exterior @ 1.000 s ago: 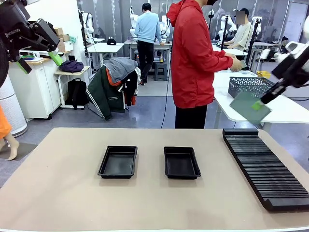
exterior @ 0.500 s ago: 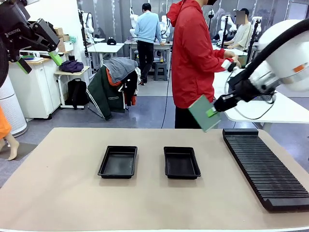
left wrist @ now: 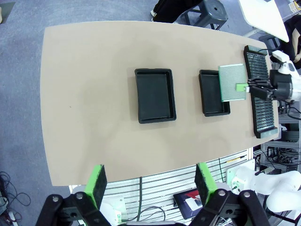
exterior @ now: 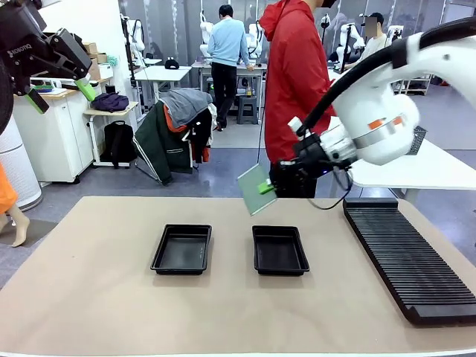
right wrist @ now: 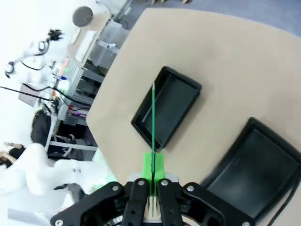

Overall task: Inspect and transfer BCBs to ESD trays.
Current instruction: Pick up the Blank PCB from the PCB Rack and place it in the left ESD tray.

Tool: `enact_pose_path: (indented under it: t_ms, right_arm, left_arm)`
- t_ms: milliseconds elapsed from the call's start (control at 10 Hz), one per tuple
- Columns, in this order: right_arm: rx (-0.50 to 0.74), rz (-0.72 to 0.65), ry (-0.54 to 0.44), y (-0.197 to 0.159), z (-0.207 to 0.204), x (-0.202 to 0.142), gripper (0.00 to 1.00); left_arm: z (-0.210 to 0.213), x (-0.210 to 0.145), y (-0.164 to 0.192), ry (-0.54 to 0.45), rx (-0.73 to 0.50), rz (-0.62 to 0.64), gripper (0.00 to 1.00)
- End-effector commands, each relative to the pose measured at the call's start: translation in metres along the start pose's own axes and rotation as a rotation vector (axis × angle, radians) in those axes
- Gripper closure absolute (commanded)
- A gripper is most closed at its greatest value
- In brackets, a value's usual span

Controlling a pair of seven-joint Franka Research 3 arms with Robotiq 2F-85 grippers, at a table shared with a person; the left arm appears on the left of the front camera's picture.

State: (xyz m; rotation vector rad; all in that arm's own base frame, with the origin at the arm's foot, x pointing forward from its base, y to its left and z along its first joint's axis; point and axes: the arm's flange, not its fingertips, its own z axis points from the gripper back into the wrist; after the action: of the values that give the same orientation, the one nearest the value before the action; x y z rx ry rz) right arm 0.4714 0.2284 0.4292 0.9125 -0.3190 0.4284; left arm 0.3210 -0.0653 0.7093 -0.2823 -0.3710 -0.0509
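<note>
My right gripper [exterior: 268, 187] is shut on the edge of a green BCB [exterior: 253, 189], which hangs tilted in the air just beyond the right ESD tray [exterior: 280, 250]. The left ESD tray [exterior: 182, 249] lies beside it; both look bare inside. The right wrist view shows the BCB [right wrist: 153, 120] edge-on between my pads [right wrist: 148, 165], above one tray [right wrist: 167, 110], with the other tray [right wrist: 256, 169] alongside. High at the upper left, my left gripper [exterior: 61, 94] is open and holds nothing. From above, the left wrist view shows my open left gripper [left wrist: 151, 183], the BCB [left wrist: 233, 83] and both trays [left wrist: 155, 94] [left wrist: 214, 92].
A long black ribbed rack [exterior: 405, 256] lies along the table's right side. A person in a red jacket [exterior: 297, 82] stands at the far edge. A white side table [exterior: 424, 167] with a grey mesh basket [exterior: 417, 139] is behind my right arm.
My right arm has swung left from the white side table with the BCB in its grip, to just beyond the right tray. The left arm has not moved.
</note>
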Motion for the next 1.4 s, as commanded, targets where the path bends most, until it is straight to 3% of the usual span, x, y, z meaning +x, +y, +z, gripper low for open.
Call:
enact_pose_path:
  t_ms: [0, 400, 700, 1000, 1300]
  right_arm:
    - [0.038, -0.092, -0.054, 0.000, -0.030, 0.005, 0.98]
    - [0.119, -0.276, 0.032, 0.008, -0.106, 0.001, 0.98]
    - [0.153, -0.342, 0.029, 0.010, -0.146, -0.010, 0.98]
    - [0.171, -0.421, 0.049, -0.011, -0.186, -0.024, 0.98]
    - [0.169, -0.460, 0.023, -0.019, -0.204, -0.037, 0.98]
  left_arm:
    - [-0.001, 0.000, 0.001, 0.003, -0.001, 0.003, 0.00]
    - [-0.001, 0.000, 0.001, 0.003, -0.001, 0.003, 0.00]
    - [-0.001, 0.000, 0.001, 0.003, -0.001, 0.003, 0.00]
    - [-0.001, 0.000, 0.001, 0.003, -0.001, 0.003, 0.00]
    - [-0.001, 0.000, 0.001, 0.003, -0.001, 0.003, 0.00]
